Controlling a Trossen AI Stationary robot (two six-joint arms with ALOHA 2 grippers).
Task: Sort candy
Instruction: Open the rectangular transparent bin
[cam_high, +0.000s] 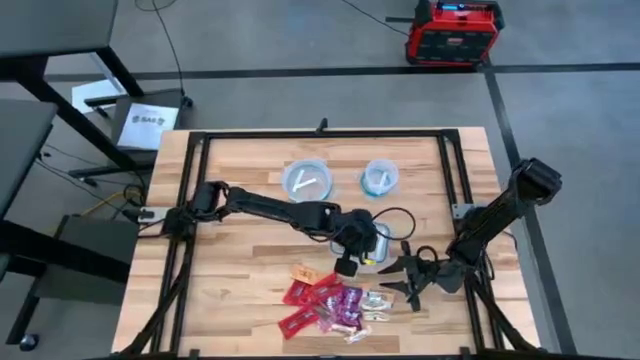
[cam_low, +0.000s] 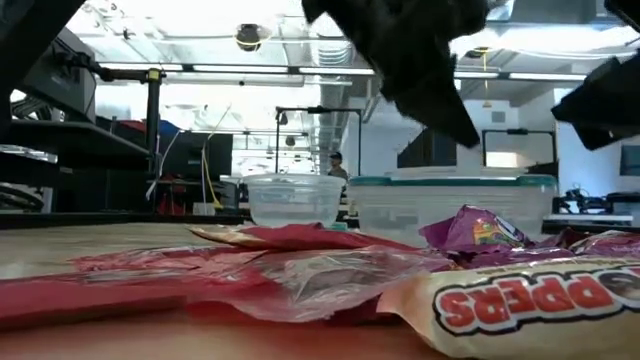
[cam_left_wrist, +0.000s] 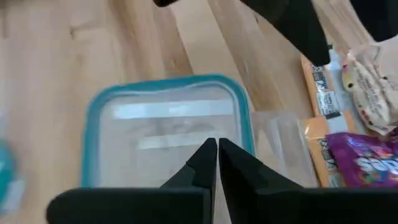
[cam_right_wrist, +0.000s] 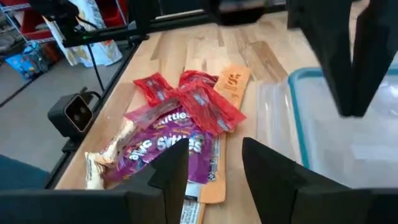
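My butcher-block table (cam_high: 230, 290) carries everything: two clear round bowls with bluish rims, the wider one (cam_high: 308, 179) and the smaller one (cam_high: 380, 177), sit toward the far edge, I judge so that each can take one kind of sweet, and both already hold something pale. The clear rectangular tub (cam_left_wrist: 168, 134) with the teal rim lies nearer the middle, close to the pile, probably as the nearest drop spot. My left gripper (cam_left_wrist: 217, 163) hangs right over that tub with its two fingers pressed together and nothing between them, so I read it as either just emptied or not yet loaded. My right gripper (cam_right_wrist: 214, 167) waits just beside the pile with its fingers spread apart and bare, aimed at the wrappers, a stance that suits reaching in for the next piece. The candy (cam_high: 335, 305) lies heaped at the near edge of the table: red packets (cam_right_wrist: 199, 102) overlapping, purple Skittles bags (cam_right_wrist: 163, 149) beneath them, an orange bar (cam_right_wrist: 227, 115) alongside, and a whitish wrapper (cam_right_wrist: 106, 155) at the fringe. Most of the sorting looks undone.
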